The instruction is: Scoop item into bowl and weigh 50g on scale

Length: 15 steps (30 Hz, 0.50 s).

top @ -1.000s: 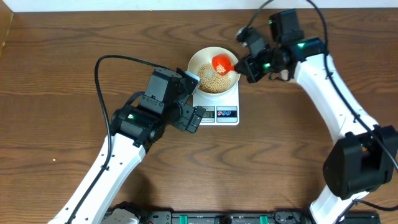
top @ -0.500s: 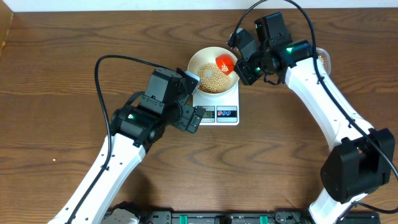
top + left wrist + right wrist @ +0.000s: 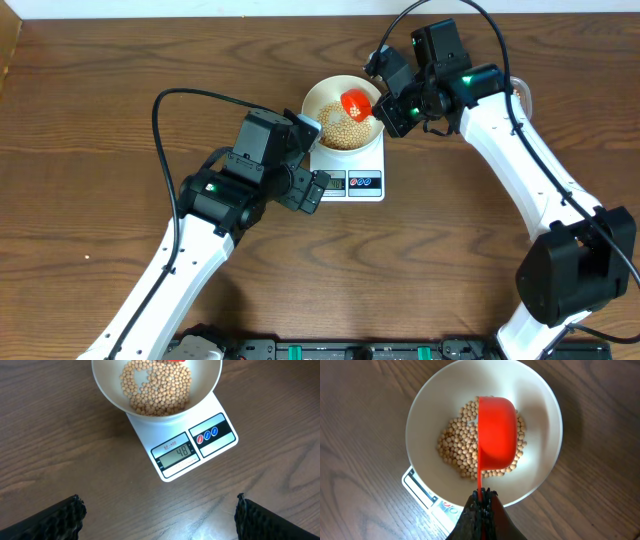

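Note:
The white bowl [image 3: 341,125] stands on the white scale [image 3: 350,172] and holds a heap of tan-yellow beans [image 3: 465,447]. The scale's display [image 3: 177,453] reads 48. My right gripper [image 3: 481,497] is shut on the thin handle of a red scoop [image 3: 495,435], which hangs turned on its side over the beans in the bowl [image 3: 540,415]; the scoop also shows in the overhead view [image 3: 356,102]. My left gripper [image 3: 160,520] is open and empty, hovering above bare table just left of the scale [image 3: 192,450]. The bowl [image 3: 157,380] is at the top of that view.
Both arms [image 3: 215,195] flank the scale over the brown wooden table [image 3: 90,200]. A clear tub's edge [image 3: 518,92] peeks out behind my right arm. A black rail [image 3: 340,350] runs along the table's front edge.
My right gripper has shifted left and back a little and turned the red scoop over the bowl. The left arm has not moved.

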Each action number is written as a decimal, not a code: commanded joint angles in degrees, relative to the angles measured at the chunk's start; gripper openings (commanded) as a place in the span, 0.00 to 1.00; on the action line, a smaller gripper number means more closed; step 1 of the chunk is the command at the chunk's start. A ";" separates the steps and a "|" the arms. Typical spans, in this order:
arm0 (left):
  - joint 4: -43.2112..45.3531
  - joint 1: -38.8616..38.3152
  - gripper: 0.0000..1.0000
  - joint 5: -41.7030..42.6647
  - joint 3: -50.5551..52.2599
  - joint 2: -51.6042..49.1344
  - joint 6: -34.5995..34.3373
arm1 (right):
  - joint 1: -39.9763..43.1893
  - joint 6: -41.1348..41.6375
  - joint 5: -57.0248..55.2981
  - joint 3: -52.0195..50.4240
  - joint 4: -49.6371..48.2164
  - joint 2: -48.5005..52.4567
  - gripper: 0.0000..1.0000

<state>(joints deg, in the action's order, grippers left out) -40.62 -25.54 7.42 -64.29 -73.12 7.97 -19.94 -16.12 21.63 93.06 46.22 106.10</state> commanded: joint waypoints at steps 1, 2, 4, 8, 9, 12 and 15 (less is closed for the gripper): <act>-0.09 0.20 0.97 0.31 0.22 0.13 0.57 | 0.24 -0.66 1.22 -0.07 -0.15 -1.75 0.01; -0.09 0.20 0.97 0.31 0.22 0.13 0.57 | 0.02 -0.66 1.18 -0.07 -0.13 -1.75 0.01; -0.09 0.20 0.97 0.31 0.22 0.13 0.57 | -0.33 -0.68 1.01 -0.07 -0.13 -1.75 0.01; -0.09 0.20 0.97 0.31 0.22 0.13 0.57 | -0.39 -0.68 1.01 -0.07 -0.17 -1.75 0.01; -0.09 0.20 0.97 0.31 0.22 0.13 0.57 | -0.39 -0.68 0.98 -0.07 -0.17 -1.75 0.01; -0.09 0.20 0.97 0.31 0.22 0.13 0.57 | -0.35 -0.70 0.90 -0.07 -0.33 -1.75 0.01; -0.09 0.20 0.98 0.31 0.22 0.13 0.57 | -0.72 -0.70 -0.44 -0.07 -0.37 -1.75 0.01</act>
<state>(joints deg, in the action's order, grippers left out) -40.62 -25.54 7.42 -64.29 -73.12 7.97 -20.12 -16.12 21.61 93.06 46.00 106.10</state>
